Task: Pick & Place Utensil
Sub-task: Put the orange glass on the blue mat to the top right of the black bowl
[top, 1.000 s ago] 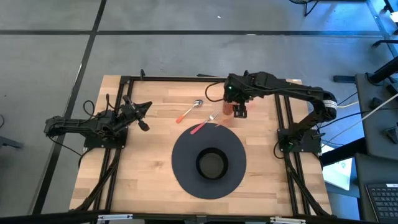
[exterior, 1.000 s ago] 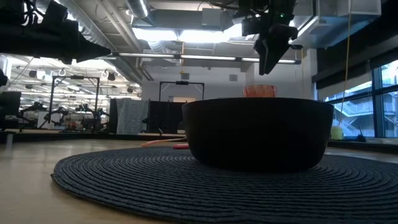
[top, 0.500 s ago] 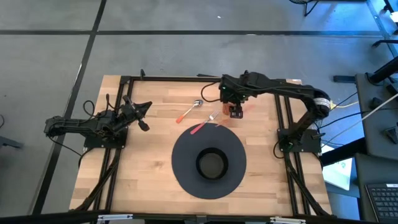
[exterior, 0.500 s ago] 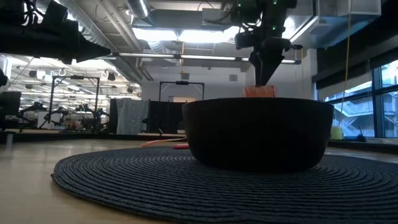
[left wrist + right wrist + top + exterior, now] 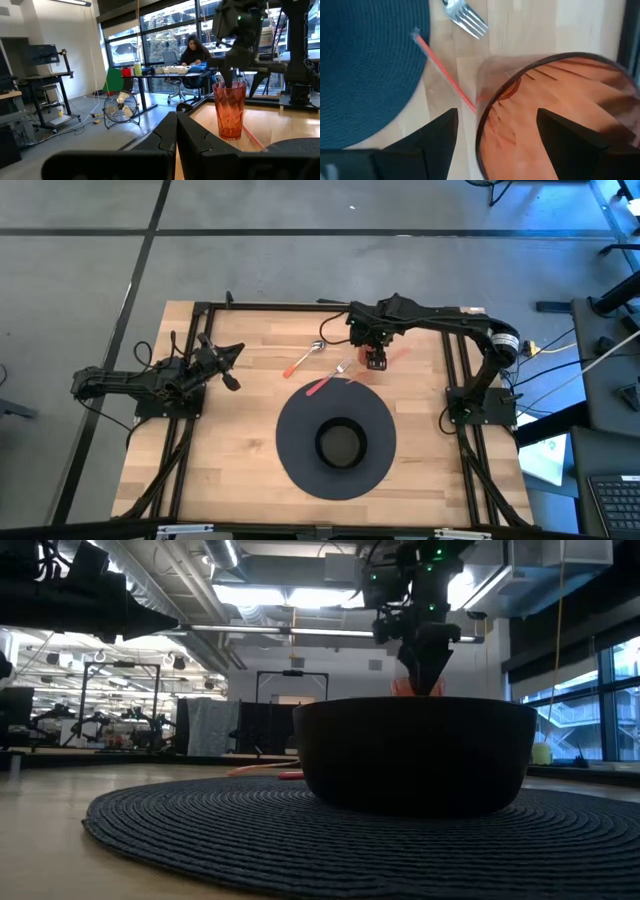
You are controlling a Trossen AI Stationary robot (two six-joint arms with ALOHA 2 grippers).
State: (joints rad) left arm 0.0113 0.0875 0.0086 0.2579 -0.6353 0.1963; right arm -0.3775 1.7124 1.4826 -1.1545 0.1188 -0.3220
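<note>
Right gripper [image 5: 377,361] straddles the orange cup's [image 5: 555,120] rim, fingers apart.

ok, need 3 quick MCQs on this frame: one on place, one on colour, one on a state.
1. Where is the right gripper?
A. over the cup
B. over the bowl
C. parked at the table's left edge

2. What colour is the cup?
A. blue
B. orange-red
C. clear

3. How does the fork lie?
A. standing in the cup
B. inside the bowl
C. flat on the table, handle end on the mat

Answers: 1 A, the right wrist view has one finger inside the rim and one outside. 2 B, translucent orange-red in the left wrist view. 3 C, the high view shows it flat beside the cup.
</note>
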